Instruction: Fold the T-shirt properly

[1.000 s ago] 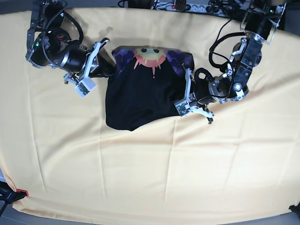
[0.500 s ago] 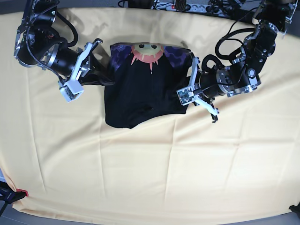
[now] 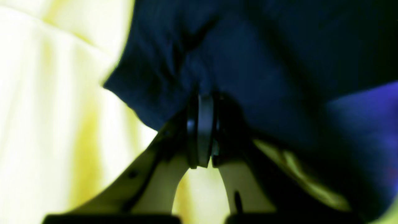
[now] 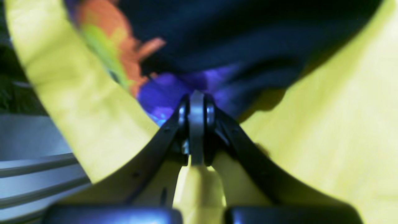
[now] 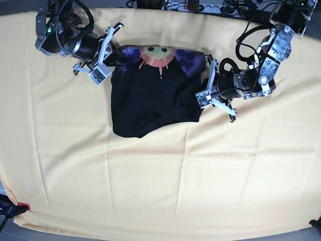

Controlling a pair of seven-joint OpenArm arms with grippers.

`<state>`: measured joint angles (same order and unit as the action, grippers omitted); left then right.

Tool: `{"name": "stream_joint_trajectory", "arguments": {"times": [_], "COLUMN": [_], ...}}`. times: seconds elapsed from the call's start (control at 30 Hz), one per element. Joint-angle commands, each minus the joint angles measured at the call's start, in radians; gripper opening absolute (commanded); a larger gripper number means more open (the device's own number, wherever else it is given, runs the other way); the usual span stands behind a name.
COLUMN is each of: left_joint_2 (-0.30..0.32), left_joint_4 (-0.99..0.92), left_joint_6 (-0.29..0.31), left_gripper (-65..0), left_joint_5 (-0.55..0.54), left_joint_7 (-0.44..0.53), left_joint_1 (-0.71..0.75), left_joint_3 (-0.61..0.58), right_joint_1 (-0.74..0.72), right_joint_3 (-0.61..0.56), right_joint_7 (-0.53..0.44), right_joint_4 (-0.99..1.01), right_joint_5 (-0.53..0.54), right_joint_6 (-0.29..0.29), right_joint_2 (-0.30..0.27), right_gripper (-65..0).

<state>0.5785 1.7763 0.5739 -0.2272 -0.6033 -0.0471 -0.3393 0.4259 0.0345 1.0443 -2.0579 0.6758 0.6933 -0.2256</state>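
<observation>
Left wrist view: my left gripper point(image 3: 200, 130) has its jaws pressed together on a bunched edge of the T-shirt point(image 3: 248, 62). Dark fabric fills the frame above the pinch, with the yellow cloth point(image 3: 46, 109) to the shirt's left. The picture is blurred, so I cannot tell how many layers are caught.

Right wrist view: my right gripper point(image 4: 196, 124) is likewise clamped on the T-shirt point(image 4: 233, 34), at a purple part of the print, with the orange and yellow print just left of the pinch. The yellow cloth point(image 4: 326, 109) lies beneath on both sides.

Base view: the T-shirt point(image 5: 153, 100) lies bunched on the yellow cloth point(image 5: 160, 191), towards the far edge, print band along its far side. The right gripper point(image 5: 116, 59) holds the shirt's far corner on the view's left; the left gripper point(image 5: 202, 96) holds the shirt's edge on the view's right, nearer the camera.

Judgement: the step in hand is drawing the garment out before folding. I would keep both grips firm, hold the two pinch points level, pull evenly apart to flatten the slack lower body, and avoid dragging the yellow cloth along.
</observation>
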Motion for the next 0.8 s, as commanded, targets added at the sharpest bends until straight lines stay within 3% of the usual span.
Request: {"name": "stream_joint_trajectory", "arguments": {"times": [0.0, 0.1, 0.2, 0.33, 0.47, 0.57, 0.67, 0.77], "left_joint_2": [0.009, 0.007, 0.012, 0.04, 0.068, 0.098, 0.103, 0.103], "left_joint_4": [-0.021, -0.088, -0.066, 0.067, 0.224, 0.274, 0.291, 0.292], "left_joint_6": [-0.004, -0.009, -0.088, -0.158, -0.156, -0.148, -0.081, 0.015], "left_gripper": [-65.0, -65.0, -65.0, -65.0, -65.0, -65.0, -65.0, -65.0], "left_joint_5": [-0.009, 0.012, 0.07, 0.027, -0.119, -0.239, -0.411, -0.627], "left_joint_7": [0.029, 0.031, 0.019, -0.055, -0.184, -0.192, -0.245, -0.351], "left_joint_1": [-0.015, -0.021, -0.037, -0.05, -0.047, -0.024, 0.027, 0.094], "left_joint_3": [0.008, 0.009, 0.009, 0.04, 0.134, 0.23, 0.348, 0.459], "right_joint_1": [-0.002, -0.002, -0.005, -0.001, 0.001, 0.007, 0.042, 0.094], "right_joint_3": [0.004, 0.006, 0.006, 0.006, 0.007, 0.034, 0.105, 0.204], "right_joint_7": [-0.015, -0.012, -0.013, 0.011, 0.061, 0.076, 0.076, 0.079], "right_joint_4": [0.011, 0.051, 0.037, -0.063, -0.195, -0.261, -0.291, -0.294], "right_joint_5": [-0.001, -0.017, -0.018, 0.043, 0.059, 0.06, 0.074, 0.205], "right_joint_6": [0.005, 0.005, 0.005, -0.006, -0.022, -0.039, -0.048, -0.047], "right_joint_2": [-0.005, -0.005, -0.005, -0.005, -0.005, -0.005, -0.005, -0.005], "right_gripper": [-65.0, -65.0, -65.0, -65.0, -65.0, -65.0, -65.0, -65.0]}}
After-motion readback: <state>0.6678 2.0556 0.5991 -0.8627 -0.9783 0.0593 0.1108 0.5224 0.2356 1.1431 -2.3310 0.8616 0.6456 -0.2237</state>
